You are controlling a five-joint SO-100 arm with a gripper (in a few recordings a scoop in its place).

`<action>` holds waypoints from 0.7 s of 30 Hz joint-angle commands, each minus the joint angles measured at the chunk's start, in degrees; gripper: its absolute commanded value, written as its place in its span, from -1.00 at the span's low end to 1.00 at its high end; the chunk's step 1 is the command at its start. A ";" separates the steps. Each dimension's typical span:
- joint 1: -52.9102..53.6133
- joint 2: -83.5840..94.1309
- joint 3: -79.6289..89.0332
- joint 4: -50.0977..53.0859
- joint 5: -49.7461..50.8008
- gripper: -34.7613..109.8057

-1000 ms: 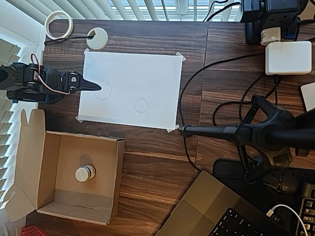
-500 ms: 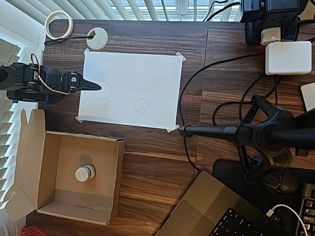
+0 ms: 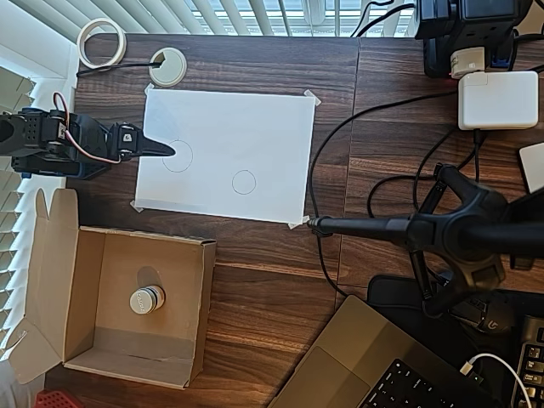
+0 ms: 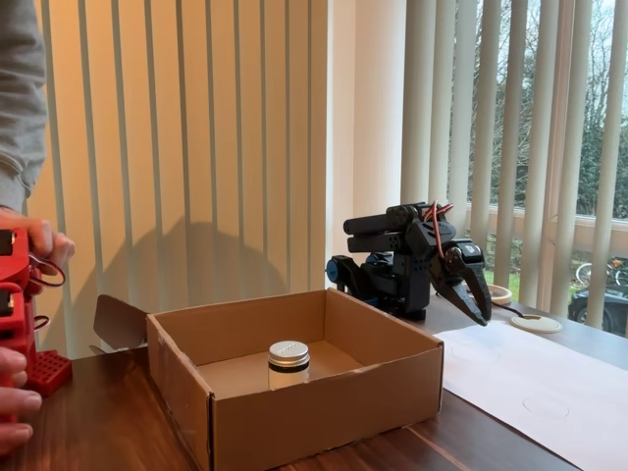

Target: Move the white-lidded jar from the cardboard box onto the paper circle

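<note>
The white-lidded jar (image 3: pixel 147 299) sat upright inside the cardboard box (image 3: pixel 89 314), roughly mid-floor, near the table's front-left corner in the overhead view, touching no wall. The gripper (image 3: pixel 167 150) was folded low by the table's left edge, its fingers together and gripping nothing, the tip over the larger pencilled circle on the taped paper sheet (image 3: pixel 255 136). The paper circle (image 3: pixel 244 182) lay bare, well apart from the box.
</note>
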 commanded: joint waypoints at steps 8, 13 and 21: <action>-0.62 0.18 -4.66 -1.05 -5.71 -0.15; -2.11 -11.78 -15.64 -2.55 -9.84 -0.15; 1.05 -34.63 -34.72 -6.77 -26.89 -0.15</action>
